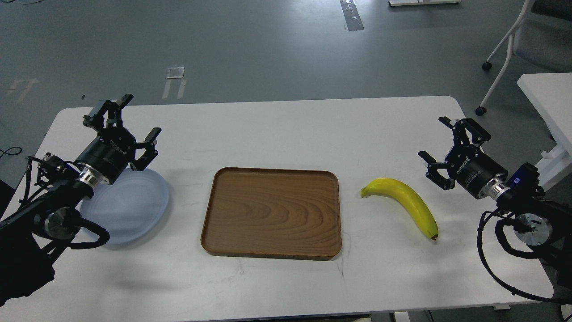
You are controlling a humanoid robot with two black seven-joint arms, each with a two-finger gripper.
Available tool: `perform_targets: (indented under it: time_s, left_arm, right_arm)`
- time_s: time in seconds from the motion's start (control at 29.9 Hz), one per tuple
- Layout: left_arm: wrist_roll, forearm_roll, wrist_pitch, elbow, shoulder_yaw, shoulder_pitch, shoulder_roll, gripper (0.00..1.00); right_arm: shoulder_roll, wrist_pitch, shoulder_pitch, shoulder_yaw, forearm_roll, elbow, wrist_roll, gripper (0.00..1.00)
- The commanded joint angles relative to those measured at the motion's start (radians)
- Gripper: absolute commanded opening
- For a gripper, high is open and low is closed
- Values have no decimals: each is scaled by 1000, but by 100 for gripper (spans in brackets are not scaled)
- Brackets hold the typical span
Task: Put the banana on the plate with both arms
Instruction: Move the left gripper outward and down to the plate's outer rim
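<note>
Two hands are held open – left hand (127,120) above the plate (129,203), right hand (447,145) beside the banana (404,201) near the worktop's (286,129) right edge.

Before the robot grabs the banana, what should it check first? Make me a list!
1. Banana lying free on the table, nothing on it: ok.
2. Right pincer open and empty: ok.
3. Left pincer open and empty: ok.
4. Plate has nothing on it: ok, though the left arm hides part of it.
5. Banana is within the right pincer's reach: looks ok, it's close by.
6. Tray sits between banana and plate: not ok, must be crossed.
</note>
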Motion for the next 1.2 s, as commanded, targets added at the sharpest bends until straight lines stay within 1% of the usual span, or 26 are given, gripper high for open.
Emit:
perform_targets:
  time_s: [0.0, 0.3, 0.4, 0.53, 0.6, 0.67, 0.77, 0.84, 0.9, 0.97, 1.04, 1.1, 1.17]
  left_arm:
    - [0, -1, 0, 1, 0, 2, 0, 100]
    - [0, -4, 0, 21, 3, -6, 17, 100]
    - [0, -4, 0, 83, -9, -13, 34, 100]
    - [0, 44, 0, 90, 8, -48, 60, 100]
    - [0, 126, 0, 70, 0, -52, 92, 100]
    - [0, 256, 0, -23, 1, -93, 164, 100]
    - [0, 373, 0, -93, 0, -105, 230, 100]
    - [0, 563, 0, -174, 0, -127, 296, 100]
    - [0, 721, 0, -224, 0, -131, 333, 100]
    - [0, 826, 0, -258, 1, -131, 356, 100]
    - [0, 1037, 0, -310, 8, -130, 388, 100]
    - [0, 1199, 0, -321, 9, -125, 394, 100]
    - [0, 1301, 0, -320, 9, -122, 394, 100]
  right_arm:
    - [-1, 0, 0, 0, 0, 0, 0, 100]
    - [-1, 0, 2, 0, 0, 0, 0, 100]
    - [-1, 0, 0, 0, 0, 0, 0, 100]
    - [-1, 0, 0, 0, -1, -2, 0, 100]
    - [-1, 0, 0, 0, -1, -2, 0, 100]
    - [-1, 0, 0, -2, -3, -2, 0, 100]
    - [1, 0, 0, -3, -3, -2, 0, 100]
    - [1, 0, 0, -3, -3, 0, 0, 100]
    - [2, 0, 0, -3, -3, 0, 0, 100]
    - [2, 0, 0, -3, -3, 0, 0, 100]
    - [2, 0, 2, -3, -5, 1, 0, 100]
    - [2, 0, 2, -3, -5, 1, 0, 100]
    - [2, 0, 0, -3, -5, 1, 0, 100]
